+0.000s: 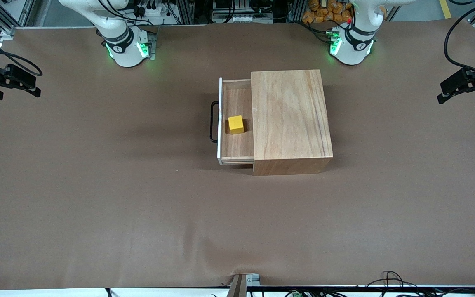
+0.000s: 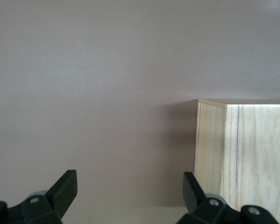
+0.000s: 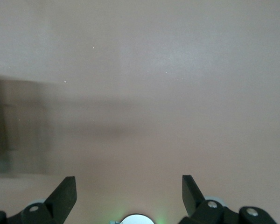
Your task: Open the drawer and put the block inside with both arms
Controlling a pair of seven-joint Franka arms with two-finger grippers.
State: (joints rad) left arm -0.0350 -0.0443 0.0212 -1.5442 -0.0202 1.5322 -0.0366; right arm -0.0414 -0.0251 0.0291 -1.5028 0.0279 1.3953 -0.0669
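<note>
Your right gripper [image 1: 35, 91] hangs wide and empty over the table's right-arm end, the block [image 1: 236, 124] sits in the open drawer [image 1: 235, 144] of the box [image 1: 289, 115], and your left gripper [image 1: 443, 98] waits wide over its own end.

Robotics lab: my two arm bases [image 1: 128, 47] bolted on brown-covered table [image 1: 138, 198], aluminium framing [image 1: 204, 10] and cables [image 1: 390, 278] around table's edges.

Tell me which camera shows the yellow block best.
The front view: the block sits in plain sight in the open drawer. The left wrist view shows only a corner of the box; the right wrist view shows bare table, no block.
</note>
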